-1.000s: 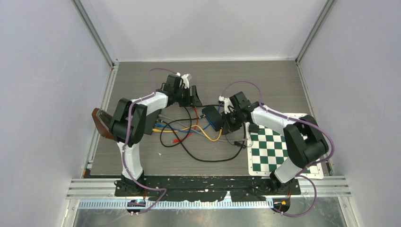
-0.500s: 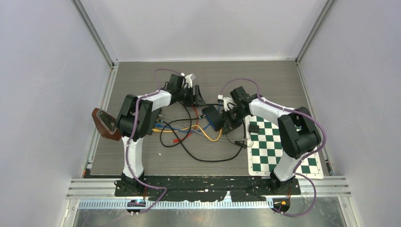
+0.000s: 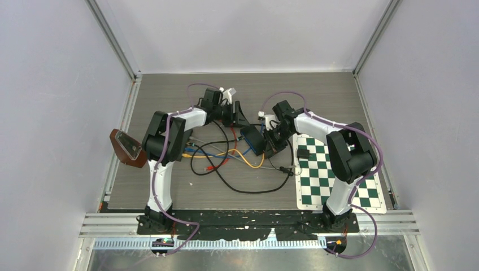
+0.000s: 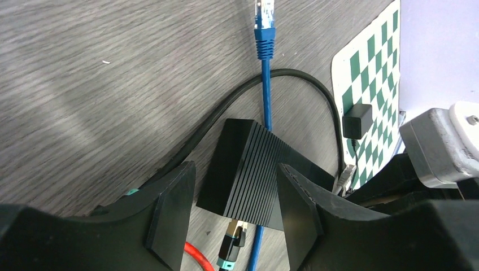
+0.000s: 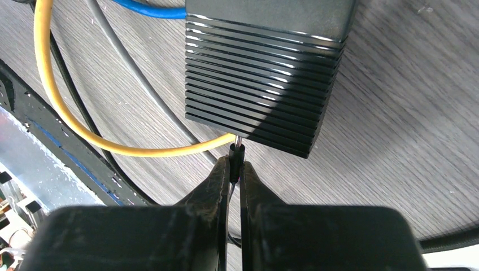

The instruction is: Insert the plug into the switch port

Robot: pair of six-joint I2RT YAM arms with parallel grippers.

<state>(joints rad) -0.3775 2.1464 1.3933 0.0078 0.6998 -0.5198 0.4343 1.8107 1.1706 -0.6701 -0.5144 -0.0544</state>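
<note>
Both arms have edged inward toward the network switch on the worktop; the left hand stands part open at one end of it; the right hand pinches the barrel plug, tip at its side; steady the box first, then push straight in.

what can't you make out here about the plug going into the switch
Right wrist: the port itself. The plug, pinched in the right gripper, meets the switch at a shadowed edge, so how far in it sits is hidden.
Top external: the plug is too small to see and lies under the right gripper.
Left wrist: whether the left gripper touches the switch; its fingers cover the switch's sides.
</note>
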